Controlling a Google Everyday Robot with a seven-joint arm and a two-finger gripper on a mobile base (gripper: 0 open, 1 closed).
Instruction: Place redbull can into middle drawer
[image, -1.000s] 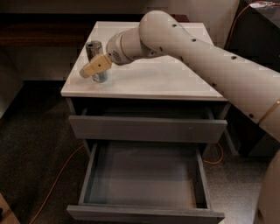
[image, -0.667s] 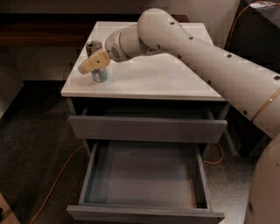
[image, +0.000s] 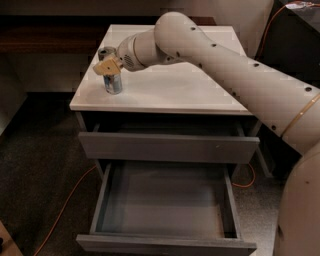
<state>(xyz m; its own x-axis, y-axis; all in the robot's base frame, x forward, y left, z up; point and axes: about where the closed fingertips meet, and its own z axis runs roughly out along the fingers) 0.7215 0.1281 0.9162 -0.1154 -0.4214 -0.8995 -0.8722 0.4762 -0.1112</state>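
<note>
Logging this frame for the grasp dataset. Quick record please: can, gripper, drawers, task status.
redbull can: standing on the white cabinet top, near its left edge
gripper: at the can, across its mid-height; arm reaches in from the right
middle drawer: pulled far out, nothing visible inside
drawer above: front only slightly forward
orange cable: on the floor left of the cabinet
task status: can not yet in the drawer
</note>
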